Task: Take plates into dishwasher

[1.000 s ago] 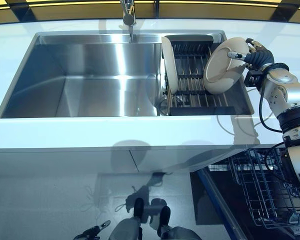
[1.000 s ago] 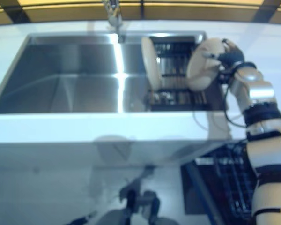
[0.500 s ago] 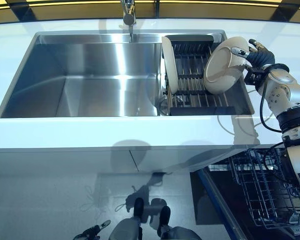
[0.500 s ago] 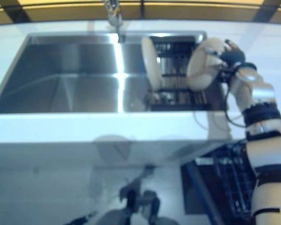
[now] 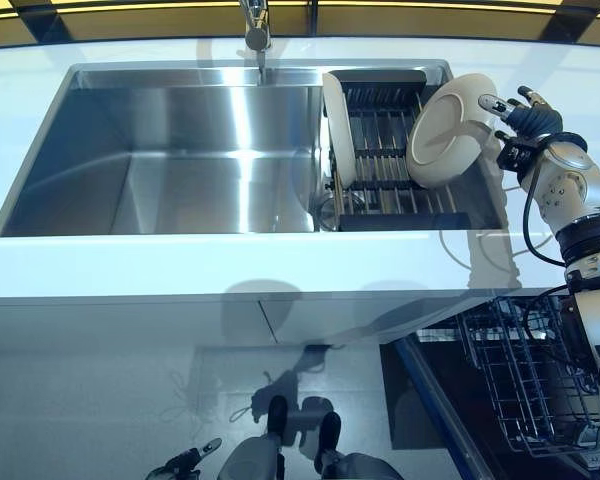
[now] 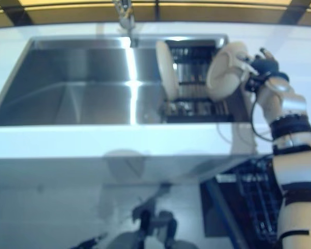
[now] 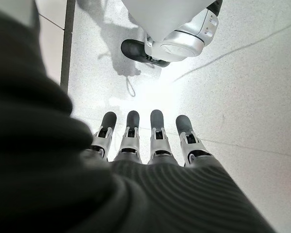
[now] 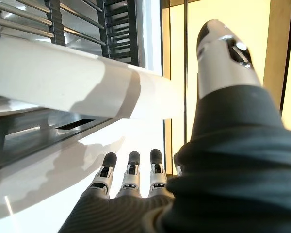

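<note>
A cream plate (image 5: 445, 128) leans tilted at the right end of the black drying rack (image 5: 380, 192) set in the sink. My right hand (image 5: 525, 120) is just right of its rim, open, with straight fingers (image 8: 131, 174) and the thumb (image 8: 228, 53) spread apart. In the right wrist view the plate's rim (image 8: 87, 82) lies close past the fingers, with no grip on it. A second cream plate (image 5: 338, 128) stands upright at the rack's left end. My left hand (image 5: 185, 463) hangs low over the floor, open, its fingers (image 7: 155, 131) straight.
The steel sink basin (image 5: 180, 160) with its faucet (image 5: 257, 30) fills the left of the white counter (image 5: 230, 265). Below the counter at lower right the dishwasher's wire basket (image 5: 525, 385) stands pulled out.
My right thumb has come off the tilted plate's rim and the hand has drawn slightly right. The plate stays leaning in the rack.
</note>
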Robot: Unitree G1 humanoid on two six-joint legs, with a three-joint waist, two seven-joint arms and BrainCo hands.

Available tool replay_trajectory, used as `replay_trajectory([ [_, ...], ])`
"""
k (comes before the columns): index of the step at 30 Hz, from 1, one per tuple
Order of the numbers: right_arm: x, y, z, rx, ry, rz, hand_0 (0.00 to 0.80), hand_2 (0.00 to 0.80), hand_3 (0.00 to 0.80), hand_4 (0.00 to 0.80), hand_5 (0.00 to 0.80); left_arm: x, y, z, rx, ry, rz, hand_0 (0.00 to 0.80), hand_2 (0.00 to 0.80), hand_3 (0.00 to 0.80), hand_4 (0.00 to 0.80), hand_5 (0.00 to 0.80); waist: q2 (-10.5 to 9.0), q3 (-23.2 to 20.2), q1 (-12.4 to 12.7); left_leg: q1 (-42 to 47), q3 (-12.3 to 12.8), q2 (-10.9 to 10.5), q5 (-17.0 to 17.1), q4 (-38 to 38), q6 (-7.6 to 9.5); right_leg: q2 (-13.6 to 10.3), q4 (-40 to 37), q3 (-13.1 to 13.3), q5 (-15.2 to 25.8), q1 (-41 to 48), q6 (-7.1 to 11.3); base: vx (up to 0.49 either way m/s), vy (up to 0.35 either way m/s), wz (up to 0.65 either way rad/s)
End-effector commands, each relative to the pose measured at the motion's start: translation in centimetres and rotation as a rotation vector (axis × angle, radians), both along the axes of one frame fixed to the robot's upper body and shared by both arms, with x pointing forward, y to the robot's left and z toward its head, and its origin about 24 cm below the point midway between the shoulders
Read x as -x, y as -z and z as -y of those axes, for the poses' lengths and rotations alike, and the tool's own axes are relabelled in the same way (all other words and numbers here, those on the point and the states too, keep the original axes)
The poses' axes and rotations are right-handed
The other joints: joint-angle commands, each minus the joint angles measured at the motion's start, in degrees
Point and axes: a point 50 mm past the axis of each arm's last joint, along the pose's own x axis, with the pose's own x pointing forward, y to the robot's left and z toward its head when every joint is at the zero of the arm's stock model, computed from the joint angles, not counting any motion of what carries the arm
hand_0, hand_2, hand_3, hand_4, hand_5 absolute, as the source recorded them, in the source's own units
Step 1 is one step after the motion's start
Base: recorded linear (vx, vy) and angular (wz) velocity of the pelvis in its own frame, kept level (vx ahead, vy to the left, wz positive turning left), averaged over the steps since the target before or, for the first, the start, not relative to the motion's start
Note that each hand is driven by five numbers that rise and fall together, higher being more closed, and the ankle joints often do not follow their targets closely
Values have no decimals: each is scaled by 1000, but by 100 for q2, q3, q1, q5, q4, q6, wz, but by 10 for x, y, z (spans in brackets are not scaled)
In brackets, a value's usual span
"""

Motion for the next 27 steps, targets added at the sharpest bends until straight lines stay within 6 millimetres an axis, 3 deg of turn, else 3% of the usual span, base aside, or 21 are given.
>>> replay_trajectory([
  [1,1,-18,-2,30,-45,69,0,0,0,0,0,3,2,4,5,33,-31,0,0,0,0,0,-162,-175,59,-124,-70,252,63,-30,-399,-794,-16,157,684,-353,807,0,0,0],
  [13,-2,-18,-14,102,-104,35,0,0,0,0,0,3,2,4,11,23,-24,0,0,0,0,0,-173,-136,86,-152,-88,242,71,-30,-399,-813,-16,143,687,-370,808,0,0,0],
  [27,-6,-4,-18,127,-137,-65,0,0,0,0,0,2,2,6,24,1,-13,0,0,0,0,0,-146,-39,149,-185,-114,229,84,-30,-378,-838,-16,117,703,-391,806,0,0,0],
])
